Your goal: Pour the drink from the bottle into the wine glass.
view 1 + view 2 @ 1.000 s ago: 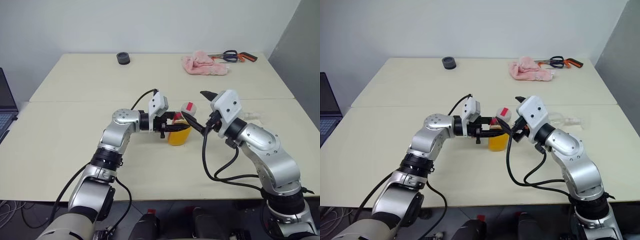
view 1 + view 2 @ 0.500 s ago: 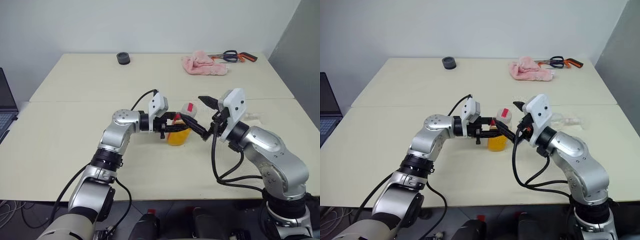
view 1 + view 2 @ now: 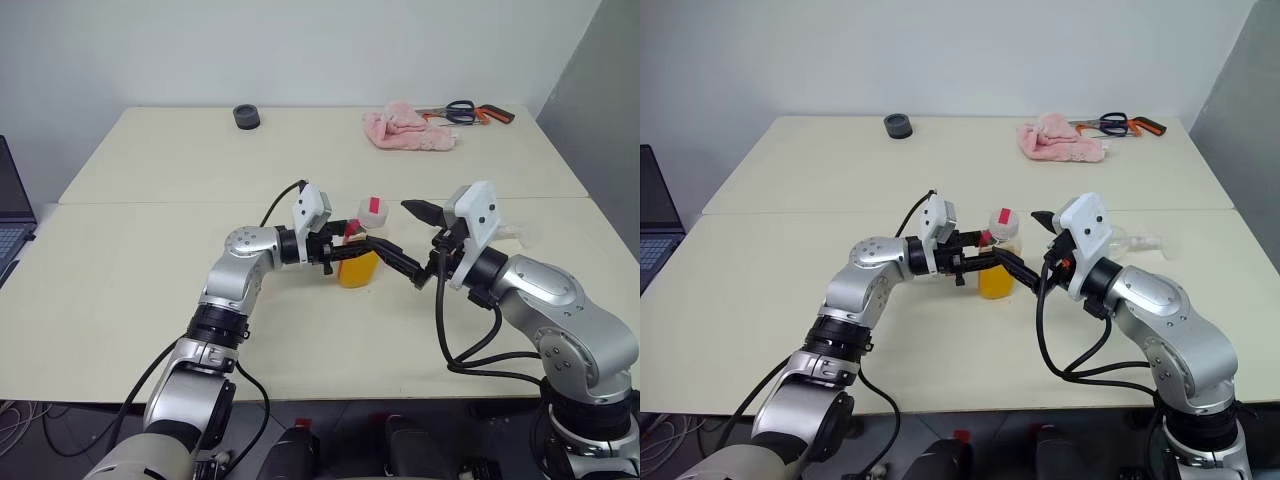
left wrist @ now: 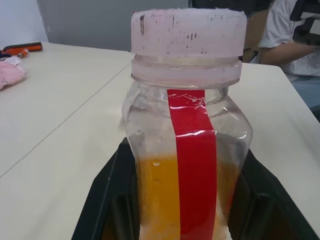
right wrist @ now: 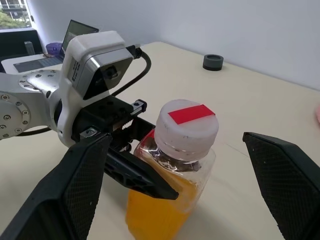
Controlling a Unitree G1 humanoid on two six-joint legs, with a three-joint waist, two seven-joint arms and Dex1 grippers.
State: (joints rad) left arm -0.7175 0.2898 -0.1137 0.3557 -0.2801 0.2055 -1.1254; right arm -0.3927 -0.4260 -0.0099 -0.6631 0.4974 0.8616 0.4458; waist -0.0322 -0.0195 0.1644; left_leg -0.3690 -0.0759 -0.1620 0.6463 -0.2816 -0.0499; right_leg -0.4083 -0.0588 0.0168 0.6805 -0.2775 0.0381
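The bottle (image 3: 357,262) is clear plastic with a red stripe and a white-and-red cap (image 3: 373,207). It is held up, a little tilted, over the table's middle, about half full of the orange drink (image 5: 165,210). My left gripper (image 3: 350,252) is shut on its body from the left, with black fingers (image 4: 107,200) on both sides. My right gripper (image 3: 408,238) is open just right of the bottle. Its fingers (image 5: 82,185) spread wide to either side of the cap and touch nothing. The wine glass (image 3: 1132,241) is on the table behind my right wrist, partly hidden and apparently on its side.
At the far side of the table (image 3: 150,320) lie a pink cloth (image 3: 408,129), scissors (image 3: 466,110) and a small black round object (image 3: 246,116). A laptop (image 3: 8,205) sits at the left edge. A seated person (image 4: 292,40) is beyond the table.
My right wrist has rolled and its gripper has drawn back a little from the cap, still open. The left gripper keeps the bottle in place.
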